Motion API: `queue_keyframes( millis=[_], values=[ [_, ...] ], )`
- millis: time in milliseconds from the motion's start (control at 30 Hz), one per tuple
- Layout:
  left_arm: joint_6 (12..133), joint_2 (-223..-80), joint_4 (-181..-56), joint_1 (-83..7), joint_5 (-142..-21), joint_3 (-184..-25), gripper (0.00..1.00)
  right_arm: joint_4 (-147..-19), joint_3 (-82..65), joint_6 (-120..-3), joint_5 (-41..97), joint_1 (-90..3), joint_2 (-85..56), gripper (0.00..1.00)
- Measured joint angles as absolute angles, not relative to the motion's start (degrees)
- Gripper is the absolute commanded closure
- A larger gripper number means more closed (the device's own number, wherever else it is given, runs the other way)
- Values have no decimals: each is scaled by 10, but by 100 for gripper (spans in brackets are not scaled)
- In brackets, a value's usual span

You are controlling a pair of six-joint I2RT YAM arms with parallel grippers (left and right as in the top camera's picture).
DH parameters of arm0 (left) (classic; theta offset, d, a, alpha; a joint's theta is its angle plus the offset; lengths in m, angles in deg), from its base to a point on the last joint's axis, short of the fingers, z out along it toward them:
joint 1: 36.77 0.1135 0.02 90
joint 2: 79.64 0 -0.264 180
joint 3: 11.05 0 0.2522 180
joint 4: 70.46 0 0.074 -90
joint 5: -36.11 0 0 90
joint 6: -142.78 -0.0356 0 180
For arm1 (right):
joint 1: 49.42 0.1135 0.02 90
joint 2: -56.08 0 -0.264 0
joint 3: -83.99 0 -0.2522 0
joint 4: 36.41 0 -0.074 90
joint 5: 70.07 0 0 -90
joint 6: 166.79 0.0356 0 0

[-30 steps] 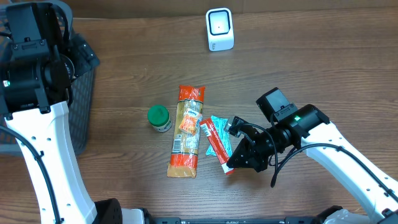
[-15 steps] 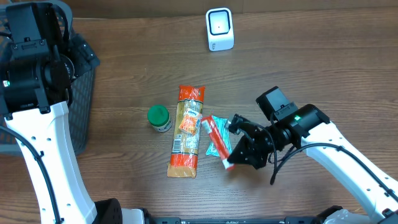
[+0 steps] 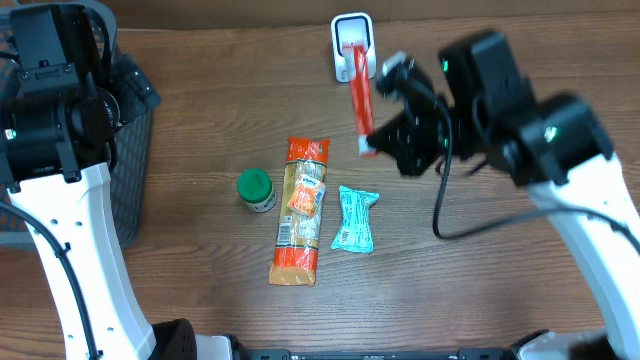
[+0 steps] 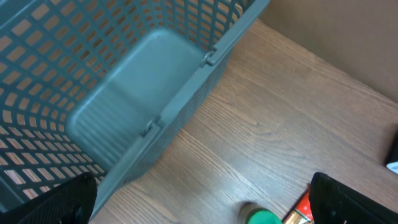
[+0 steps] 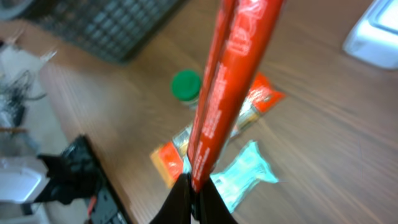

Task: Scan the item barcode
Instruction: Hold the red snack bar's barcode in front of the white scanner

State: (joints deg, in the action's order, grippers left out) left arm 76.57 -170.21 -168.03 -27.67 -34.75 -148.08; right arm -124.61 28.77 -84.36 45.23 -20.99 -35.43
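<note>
Nearest the robot's side of the bench (image 3: 200, 110) lay a long orange packet (image 3: 300, 212), running lengthwise away from the robot. A teal packet (image 3: 355, 218) lay flat just beside it on the right. A green-lidded jar (image 3: 255, 189) stood near its left edge, apart from it.

Further out, the right pincer (image 3: 372, 148) was clamped together on the lower end of the red packet (image 3: 360, 95). It held the packet in the air above the bench. In the right wrist view the packet (image 5: 230, 93) stretched away from the closed fingertips as a long, narrow strip, with the three loose items blurred below it.

From overhead, the packet's far end overlapped the face of the white scanner (image 3: 340, 66), which stood at the far edge of the bench. Whether packet and scanner touched could not be told.

Off to the left, the left pincer (image 4: 205, 199) hung with its fingers (image 4: 348, 199) wide apart and nothing between them. It was over the corner of the grey mesh basket (image 4: 124, 93), which stood at the bench's left side.
</note>
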Motion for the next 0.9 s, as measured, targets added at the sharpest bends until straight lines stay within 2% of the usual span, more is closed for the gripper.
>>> queue_keyframes(
  millis=[133,233,600,900],
  values=[
    [766,-1702,-1681,-277,-348,-1481,0,-1332,461,-846,387,-213,-452,97],
    [766,-1702,-1681,-277,-348,-1481,0,-1349,522,-871,340,-213,-499,97],
    [766,-1702,-1681,-277,-348,-1481,0,-1340,531,-986,185,-213,-611,97],
    [766,-1702,-1680,-277,-348,-1481,0,-1199,531,-1020,52,-213,-715,96]
  ],
)
